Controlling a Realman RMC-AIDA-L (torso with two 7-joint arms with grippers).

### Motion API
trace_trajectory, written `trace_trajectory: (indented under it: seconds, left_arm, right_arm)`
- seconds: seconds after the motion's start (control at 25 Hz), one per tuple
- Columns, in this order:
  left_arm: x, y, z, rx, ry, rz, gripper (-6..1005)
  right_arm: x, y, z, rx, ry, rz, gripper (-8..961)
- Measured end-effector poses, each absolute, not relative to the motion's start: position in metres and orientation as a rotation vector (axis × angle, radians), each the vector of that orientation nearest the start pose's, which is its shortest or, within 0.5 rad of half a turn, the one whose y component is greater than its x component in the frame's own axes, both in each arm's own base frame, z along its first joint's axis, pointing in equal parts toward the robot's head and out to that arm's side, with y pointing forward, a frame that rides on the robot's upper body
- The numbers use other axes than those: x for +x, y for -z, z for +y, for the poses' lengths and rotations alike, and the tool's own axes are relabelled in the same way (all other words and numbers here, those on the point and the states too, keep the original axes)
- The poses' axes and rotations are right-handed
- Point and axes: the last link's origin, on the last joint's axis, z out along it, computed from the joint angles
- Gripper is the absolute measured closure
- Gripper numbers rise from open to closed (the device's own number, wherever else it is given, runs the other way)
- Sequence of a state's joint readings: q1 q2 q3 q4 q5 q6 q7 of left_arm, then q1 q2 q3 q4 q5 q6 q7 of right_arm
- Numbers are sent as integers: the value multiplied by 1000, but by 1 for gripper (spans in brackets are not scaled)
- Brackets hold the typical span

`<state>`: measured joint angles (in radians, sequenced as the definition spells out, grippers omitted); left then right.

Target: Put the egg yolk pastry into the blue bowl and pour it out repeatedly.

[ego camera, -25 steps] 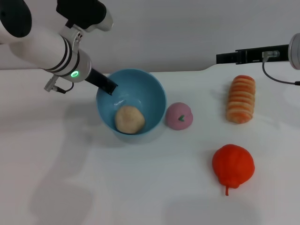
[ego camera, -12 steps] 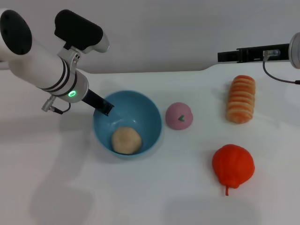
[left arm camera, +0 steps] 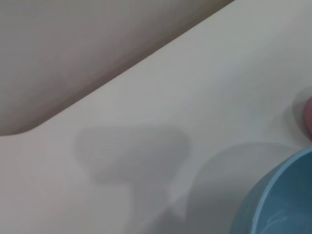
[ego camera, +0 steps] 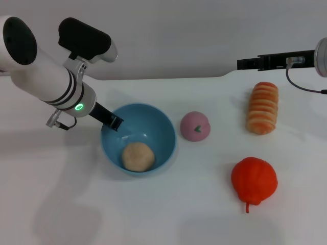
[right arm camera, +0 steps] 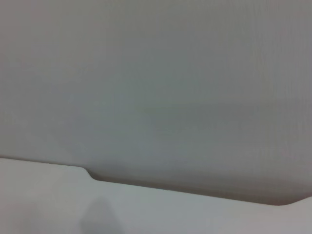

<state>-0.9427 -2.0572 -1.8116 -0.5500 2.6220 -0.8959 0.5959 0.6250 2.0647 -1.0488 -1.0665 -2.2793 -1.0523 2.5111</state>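
Observation:
The egg yolk pastry (ego camera: 138, 156), a pale tan dome, lies inside the blue bowl (ego camera: 158, 127), toward the bowl's near side. The bowl stands left of the table's centre, tilted toward me. My left gripper (ego camera: 114, 122) is shut on the bowl's far-left rim, one dark finger reaching over the edge. The left wrist view shows a part of the bowl's wall (left arm camera: 282, 200), bare table and the edge of the pink ball. My right gripper (ego camera: 245, 63) is parked high at the far right, away from all objects.
A pink ball (ego camera: 194, 126) with a green mark sits just right of the bowl. A long ridged orange bread (ego camera: 262, 107) lies at the far right. A red fruit-like toy (ego camera: 254, 179) rests at the near right.
The left arm has brought the bowl down and toward me, still tilted. The pastry stayed inside. The right arm has not moved.

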Motion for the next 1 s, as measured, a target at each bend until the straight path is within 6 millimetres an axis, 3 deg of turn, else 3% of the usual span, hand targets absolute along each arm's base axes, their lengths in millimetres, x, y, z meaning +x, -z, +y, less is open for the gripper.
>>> trace_trajectory:
  seconds: [0.28, 0.64, 0.92, 1.0]
  left_arm:
    - [-213, 55, 439, -2360, -412, -935, 992]
    - [-208, 53, 443, -2338, -391, -924, 650]
    - [-189, 39, 453, -2307, -284, -883, 399]
    - [-185, 33, 455, -2292, -241, -858, 399]
  right_arm:
    - [210, -36, 428, -2187, -336, 1212, 473]
    - [216, -38, 428, -2177, -329, 1188, 472]
    - [226, -42, 426, -2138, -333, 1196, 472]
    - [227, -43, 427, -2132, -332, 1181, 472]
